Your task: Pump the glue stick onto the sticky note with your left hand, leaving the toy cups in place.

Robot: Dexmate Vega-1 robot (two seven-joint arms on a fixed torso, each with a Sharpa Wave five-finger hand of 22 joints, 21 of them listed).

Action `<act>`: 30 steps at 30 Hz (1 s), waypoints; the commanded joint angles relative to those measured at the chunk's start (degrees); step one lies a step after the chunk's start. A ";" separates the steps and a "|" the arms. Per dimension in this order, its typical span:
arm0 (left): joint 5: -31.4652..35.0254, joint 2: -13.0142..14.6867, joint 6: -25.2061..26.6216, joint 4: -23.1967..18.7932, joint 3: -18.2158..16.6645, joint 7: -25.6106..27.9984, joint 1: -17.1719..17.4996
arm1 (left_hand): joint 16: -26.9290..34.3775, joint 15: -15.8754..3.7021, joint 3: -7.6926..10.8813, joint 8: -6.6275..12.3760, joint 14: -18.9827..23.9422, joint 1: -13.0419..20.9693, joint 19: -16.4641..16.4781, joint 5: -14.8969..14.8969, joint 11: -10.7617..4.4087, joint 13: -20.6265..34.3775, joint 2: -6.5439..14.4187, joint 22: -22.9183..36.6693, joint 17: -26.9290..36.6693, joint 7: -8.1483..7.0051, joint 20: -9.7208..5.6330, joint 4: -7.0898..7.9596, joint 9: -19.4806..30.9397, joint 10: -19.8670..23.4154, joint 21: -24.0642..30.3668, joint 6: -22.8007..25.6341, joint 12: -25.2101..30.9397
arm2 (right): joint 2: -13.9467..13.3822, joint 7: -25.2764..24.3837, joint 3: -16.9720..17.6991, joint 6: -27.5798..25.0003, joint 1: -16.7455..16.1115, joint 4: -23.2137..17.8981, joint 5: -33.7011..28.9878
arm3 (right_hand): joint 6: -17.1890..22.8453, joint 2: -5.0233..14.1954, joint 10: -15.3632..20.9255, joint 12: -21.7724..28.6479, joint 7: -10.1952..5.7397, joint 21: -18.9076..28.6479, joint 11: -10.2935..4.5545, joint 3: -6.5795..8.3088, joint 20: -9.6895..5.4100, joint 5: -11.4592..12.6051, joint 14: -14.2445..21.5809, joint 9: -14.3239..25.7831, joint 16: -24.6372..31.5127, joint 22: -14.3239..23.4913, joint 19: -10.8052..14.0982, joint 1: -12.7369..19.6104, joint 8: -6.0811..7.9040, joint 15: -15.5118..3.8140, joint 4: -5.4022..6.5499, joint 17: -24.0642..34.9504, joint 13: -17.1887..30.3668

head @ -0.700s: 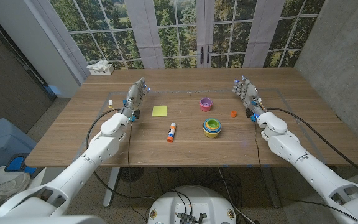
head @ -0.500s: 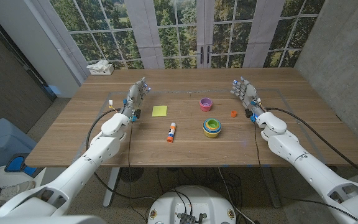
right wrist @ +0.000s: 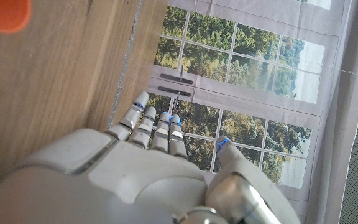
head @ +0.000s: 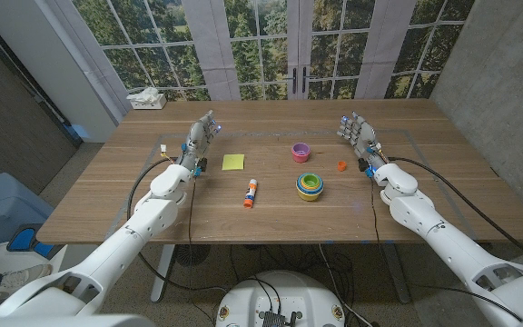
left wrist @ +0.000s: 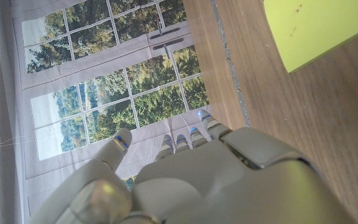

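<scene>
— How far along is it?

— Not begun, I'd judge. The glue stick (head: 249,193) lies on the wooden table (head: 107,195), untouched, just nearer the robot than the sticky note (head: 233,162). The left hand (head: 200,141) stands beside the note, fingers apart, holding nothing — the right hand (head: 359,136) likewise.

— So everything is left. And the count?

— One glue stick, one note, and three toy cup items: a pink cup (head: 300,152), a nested stack (head: 310,186), a small orange cup (head: 341,165).

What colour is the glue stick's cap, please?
Orange, on the glue stick; clearest in the head view.
</scene>
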 commanded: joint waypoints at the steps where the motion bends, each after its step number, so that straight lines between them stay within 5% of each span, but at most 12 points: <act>1: 2.08 0.01 0.47 -1.09 0.83 1.69 -0.48 | 0.25 -3.08 0.35 0.30 -0.24 0.43 0.56 0.61 -0.18 0.25 5.60 0.30 0.08 -0.21 -4.58 -0.10 0.25 -0.15 -0.07 -0.40 0.41 | 0.63 -0.48 0.43 1.52 0.11 1.70 -0.14 | 0.65 1.44 0.49 0.59 -0.08 -0.19 -0.09 0.38 -2.38 0.40 0.76 0.20 0.27 0.26 0.77 -0.02 0.58 -1.75 -0.13 -0.23 -0.04; 9: 7.22 1.02 1.54 -3.18 2.03 6.30 -0.13 | 0.67 -2.44 0.15 0.77 1.77 1.23 3.08 0.46 -0.76 0.20 5.04 0.34 -0.23 -0.32 -2.82 -1.51 0.29 1.71 0.10 0.78 1.05 | 0.49 -1.09 0.21 1.66 -0.15 1.58 -0.82 | 0.95 1.33 0.87 0.72 0.00 -0.63 -0.02 0.72 -1.97 0.35 1.15 0.19 0.24 0.28 1.21 0.16 0.67 -1.61 -0.38 -0.67 -0.42; 18: 13.48 3.37 3.68 -7.33 2.78 11.74 1.55 | 0.73 -1.98 -0.37 1.14 4.51 2.03 5.27 0.08 -0.95 0.19 3.21 0.41 -0.43 -2.37 -1.65 -3.96 0.35 3.48 0.05 2.82 1.30 | 0.10 -2.66 0.15 1.27 -1.37 -0.35 -1.40 | 1.15 1.27 1.11 0.79 -0.14 -1.02 0.03 0.68 -1.75 0.21 1.38 0.19 0.44 0.30 1.46 0.22 0.73 -1.26 -0.62 -0.72 -0.71; 25: 19.36 4.44 4.66 -10.00 3.07 16.98 2.90 | 1.19 -0.16 -0.97 1.26 9.39 2.18 9.51 -0.34 -1.37 0.26 2.03 0.66 -0.28 -2.75 2.47 -6.27 0.46 6.81 0.65 4.88 1.71 | 0.10 -3.46 -0.18 1.47 -2.02 -1.19 -2.11 | 1.27 1.28 1.29 0.83 -0.34 -1.40 0.07 0.71 -1.39 0.11 1.44 0.20 0.57 0.32 1.73 0.46 0.74 -1.06 -1.02 -0.80 -0.99; 30: 24.63 5.11 4.89 -11.03 3.48 20.71 3.30 | 1.40 0.20 -1.06 1.28 11.66 2.19 11.31 -0.45 -1.58 0.29 1.71 0.77 -0.24 -2.77 3.71 -7.06 0.49 7.94 1.02 5.60 1.77 | 0.32 -4.37 -0.14 1.91 -2.60 -1.87 -2.42 | 1.31 1.28 1.36 0.84 -0.49 -1.56 0.05 0.74 -1.30 0.07 1.49 0.20 0.62 0.33 1.87 0.62 0.74 -1.02 -1.24 -0.84 -1.11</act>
